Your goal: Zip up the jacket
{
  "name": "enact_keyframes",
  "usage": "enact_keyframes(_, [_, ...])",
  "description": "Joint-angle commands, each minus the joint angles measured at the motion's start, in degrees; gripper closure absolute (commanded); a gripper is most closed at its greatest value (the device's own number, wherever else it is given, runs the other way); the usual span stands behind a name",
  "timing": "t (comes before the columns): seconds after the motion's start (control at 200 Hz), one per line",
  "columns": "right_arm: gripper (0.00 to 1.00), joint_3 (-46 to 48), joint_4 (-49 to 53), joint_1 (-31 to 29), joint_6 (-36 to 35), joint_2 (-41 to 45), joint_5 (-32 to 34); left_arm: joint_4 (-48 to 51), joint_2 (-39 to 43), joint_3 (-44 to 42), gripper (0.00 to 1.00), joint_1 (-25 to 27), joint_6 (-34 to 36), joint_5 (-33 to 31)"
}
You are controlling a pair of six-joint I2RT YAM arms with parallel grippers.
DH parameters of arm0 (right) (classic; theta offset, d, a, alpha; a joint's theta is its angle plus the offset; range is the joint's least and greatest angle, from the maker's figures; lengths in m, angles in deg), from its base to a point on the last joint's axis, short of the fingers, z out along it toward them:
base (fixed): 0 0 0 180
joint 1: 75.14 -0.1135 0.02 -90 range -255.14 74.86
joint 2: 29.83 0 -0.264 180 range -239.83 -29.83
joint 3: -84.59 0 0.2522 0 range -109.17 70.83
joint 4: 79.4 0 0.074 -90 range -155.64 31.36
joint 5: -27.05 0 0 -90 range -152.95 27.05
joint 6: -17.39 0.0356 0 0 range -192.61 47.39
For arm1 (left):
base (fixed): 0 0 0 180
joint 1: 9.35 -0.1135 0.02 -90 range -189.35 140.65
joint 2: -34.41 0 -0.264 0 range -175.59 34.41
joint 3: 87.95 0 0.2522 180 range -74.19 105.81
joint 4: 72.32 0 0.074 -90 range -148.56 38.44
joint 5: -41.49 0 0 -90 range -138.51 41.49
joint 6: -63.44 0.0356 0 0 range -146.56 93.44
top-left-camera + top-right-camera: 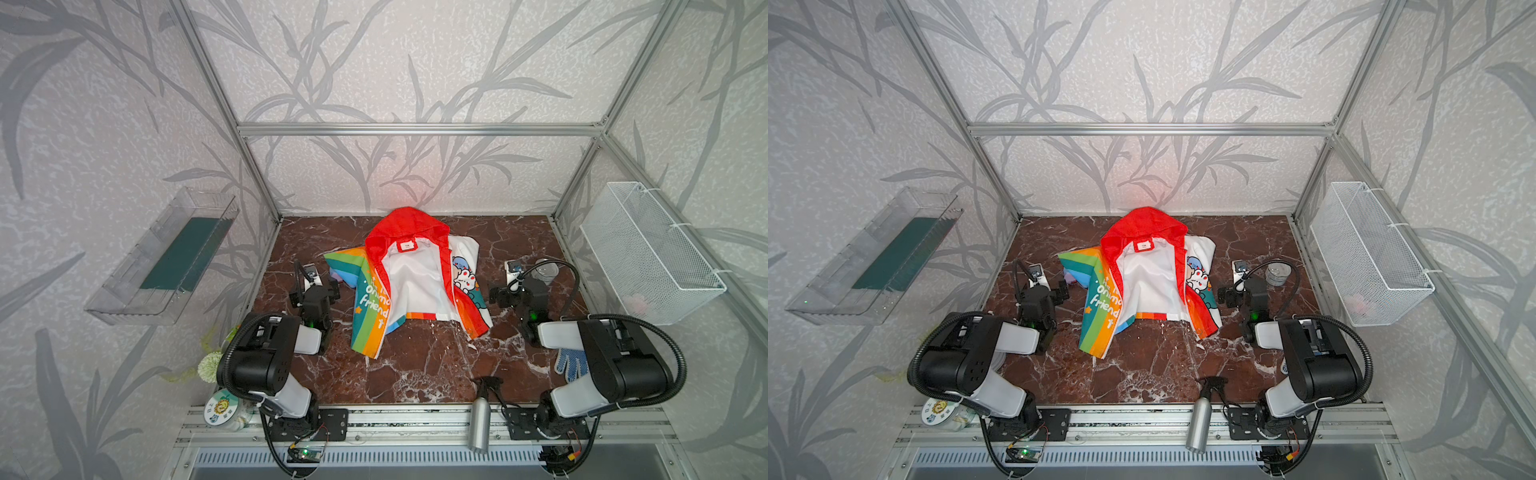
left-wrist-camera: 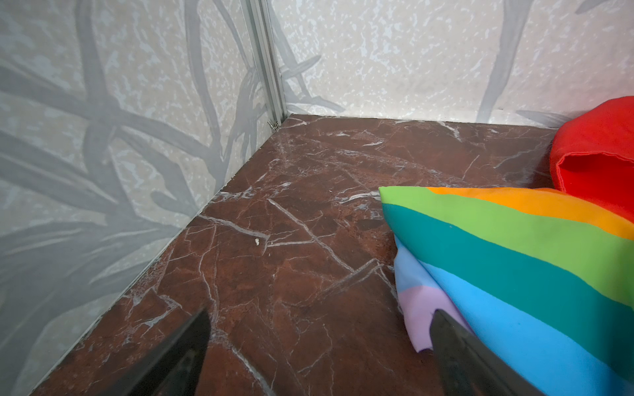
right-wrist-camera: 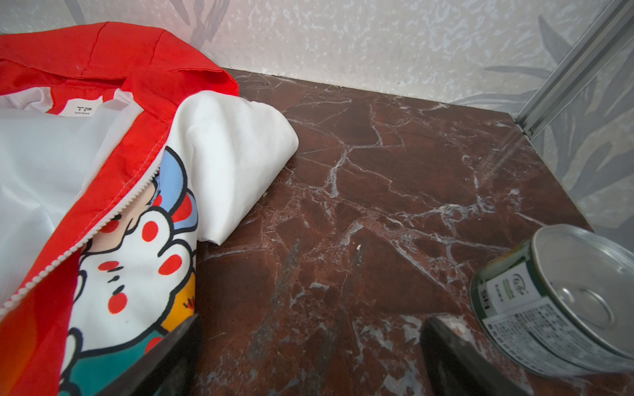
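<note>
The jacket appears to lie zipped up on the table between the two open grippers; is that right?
No: the jacket is unzipped, its white lining showing in both top views. It does lie on the table between the open left gripper and right gripper.

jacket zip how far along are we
Done: nothing yet. The jacket lies open, white lining showing, zipper teeth unjoined. In hand: nothing; left gripper and right gripper are open and empty beside it. Left: join the zipper's bottom ends, then pull it up.
</note>
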Motion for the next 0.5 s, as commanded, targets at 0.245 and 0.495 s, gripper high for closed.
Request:
enact_keyframes(0.245, [0.01, -0.9, -1.2, 0.1, -0.6, -0.3, -0.4, -1.3, -0.3, 0.8, 0.01, -0.3, 0.5, -0.2])
enact_keyframes(0.495, [0.01, -1.1, -0.7, 0.4, -0.2, -0.3, -0.4, -2.5, -0.3, 0.3, 0.01, 0.0, 1.0, -0.9])
